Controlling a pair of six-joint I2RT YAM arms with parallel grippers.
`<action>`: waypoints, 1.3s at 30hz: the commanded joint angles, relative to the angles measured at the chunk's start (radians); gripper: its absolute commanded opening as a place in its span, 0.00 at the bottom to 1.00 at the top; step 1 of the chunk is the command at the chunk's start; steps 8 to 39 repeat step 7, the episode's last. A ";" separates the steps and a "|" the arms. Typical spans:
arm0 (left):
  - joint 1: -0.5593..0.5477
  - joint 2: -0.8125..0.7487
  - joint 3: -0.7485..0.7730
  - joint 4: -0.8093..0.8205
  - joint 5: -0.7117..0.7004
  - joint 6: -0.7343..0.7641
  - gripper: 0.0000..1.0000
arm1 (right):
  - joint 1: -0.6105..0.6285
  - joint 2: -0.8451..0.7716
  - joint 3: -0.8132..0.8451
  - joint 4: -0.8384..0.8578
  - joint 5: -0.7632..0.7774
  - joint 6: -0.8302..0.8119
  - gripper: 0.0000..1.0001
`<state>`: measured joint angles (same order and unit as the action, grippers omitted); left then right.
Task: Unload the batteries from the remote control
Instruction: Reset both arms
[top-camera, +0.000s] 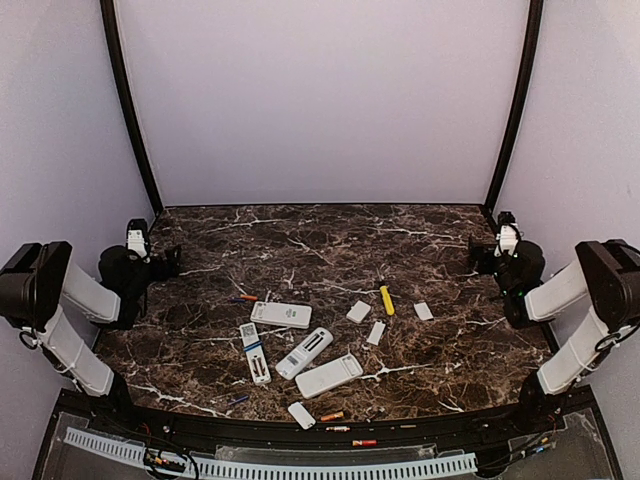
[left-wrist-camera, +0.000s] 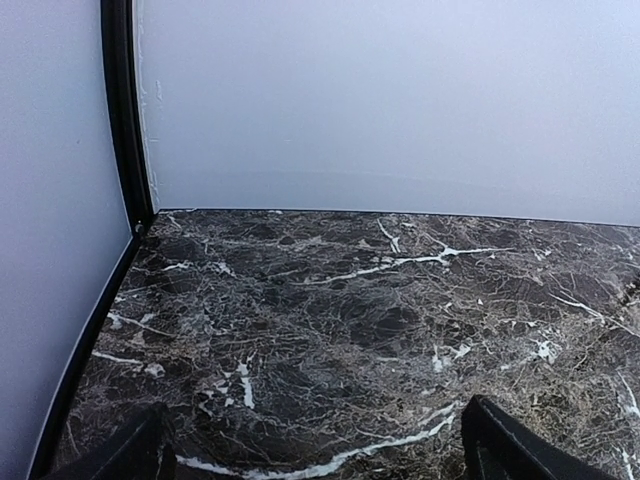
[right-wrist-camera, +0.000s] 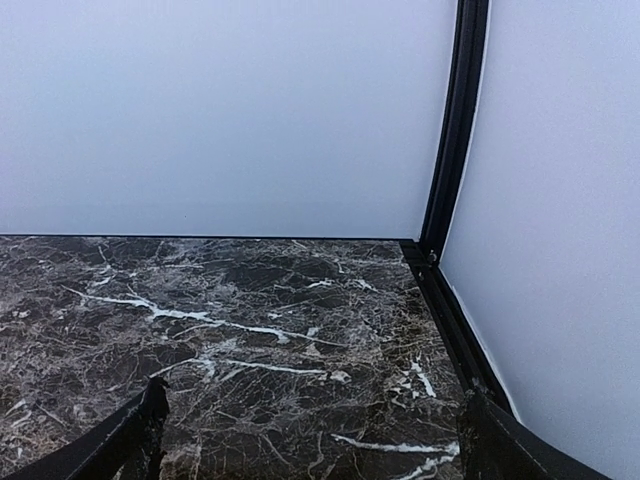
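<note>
9 o'clock: left gripper (top-camera: 176, 260); 3 o'clock: right gripper (top-camera: 478, 258); both spread wide, empty. Loose batteries (top-camera: 332, 415) at 6 o'clock by the desk (top-camera: 330, 240) edge, remotes (top-camera: 281, 314) mid-desk. Advice: pin one remote, descend steeply, pinch each cell at its middle

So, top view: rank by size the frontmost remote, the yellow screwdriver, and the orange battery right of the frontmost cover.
Largest to smallest:
frontmost remote
yellow screwdriver
orange battery
The differences are clear.
</note>
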<state>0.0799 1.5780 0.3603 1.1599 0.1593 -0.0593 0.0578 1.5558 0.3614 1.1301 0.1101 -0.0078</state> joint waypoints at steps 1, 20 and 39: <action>-0.007 -0.006 0.018 0.008 -0.008 0.017 0.99 | -0.006 -0.005 0.002 0.062 -0.009 -0.011 0.99; -0.009 -0.007 0.020 0.006 -0.007 0.017 0.99 | -0.005 -0.004 0.002 0.061 -0.009 -0.012 0.99; -0.009 -0.007 0.020 0.006 -0.007 0.017 0.99 | -0.005 -0.004 0.002 0.061 -0.009 -0.012 0.99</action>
